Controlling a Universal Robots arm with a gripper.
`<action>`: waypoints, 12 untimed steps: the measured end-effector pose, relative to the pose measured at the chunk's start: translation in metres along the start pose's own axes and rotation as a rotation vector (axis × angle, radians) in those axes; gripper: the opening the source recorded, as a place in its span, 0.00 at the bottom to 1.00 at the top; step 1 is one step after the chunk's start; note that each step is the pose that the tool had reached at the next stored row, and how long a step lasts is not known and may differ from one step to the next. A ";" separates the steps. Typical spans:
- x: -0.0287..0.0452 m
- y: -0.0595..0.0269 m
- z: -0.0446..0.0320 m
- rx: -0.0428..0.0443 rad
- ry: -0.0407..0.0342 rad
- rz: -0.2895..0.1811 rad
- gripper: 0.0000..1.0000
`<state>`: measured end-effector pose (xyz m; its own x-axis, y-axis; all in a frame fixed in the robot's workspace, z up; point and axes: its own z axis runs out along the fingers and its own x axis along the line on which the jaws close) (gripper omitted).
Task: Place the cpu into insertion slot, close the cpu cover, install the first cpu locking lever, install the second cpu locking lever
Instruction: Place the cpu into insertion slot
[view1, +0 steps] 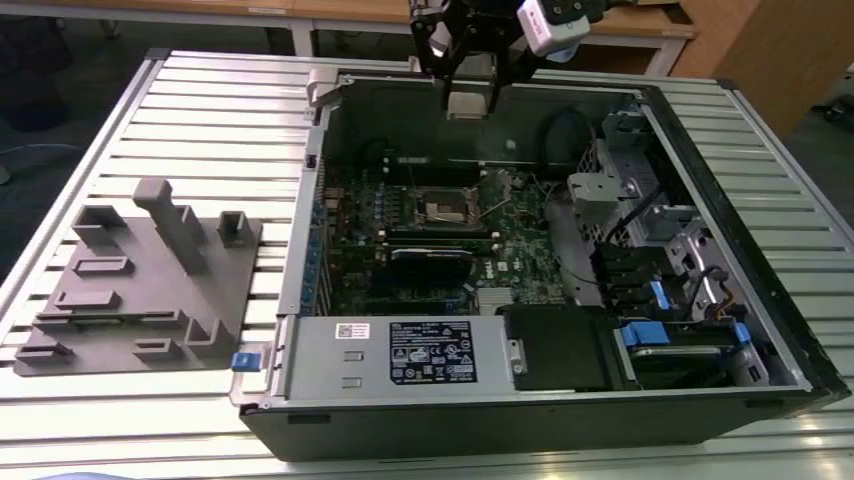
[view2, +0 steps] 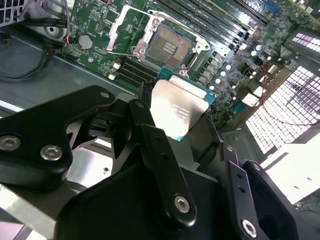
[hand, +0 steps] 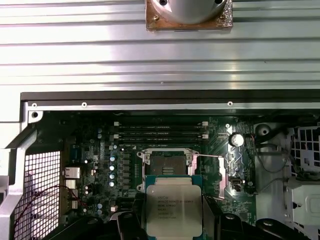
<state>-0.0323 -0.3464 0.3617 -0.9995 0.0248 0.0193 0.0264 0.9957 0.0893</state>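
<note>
Part of cpu (view2: 180, 107) hidden behind fingers (view2: 150, 135); arm (view1: 451, 30) cut off by exterior view's upper edge.

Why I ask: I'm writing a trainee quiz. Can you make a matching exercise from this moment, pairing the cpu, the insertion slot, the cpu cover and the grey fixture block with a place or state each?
Things:
1. cpu
2. insertion slot
3. cpu cover
4. grey fixture block

Places or states:
A. swung open, off the socket
B. on the table, at the exterior view's left of the computer case
C. held in the tool
D. empty, its dark centre bare

Pairs: 1-C, 2-D, 3-A, 4-B
</note>
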 end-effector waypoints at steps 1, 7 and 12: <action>0.0000 0.0000 0.0000 0.0001 0.0001 0.000 0.54; 0.0000 -0.0001 0.0016 0.0000 0.0000 0.000 0.54; 0.0000 -0.0003 0.0033 -0.0001 -0.0001 0.000 0.54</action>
<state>-0.0323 -0.3465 0.3584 -0.9995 0.0248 0.0193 0.0264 0.9956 0.0894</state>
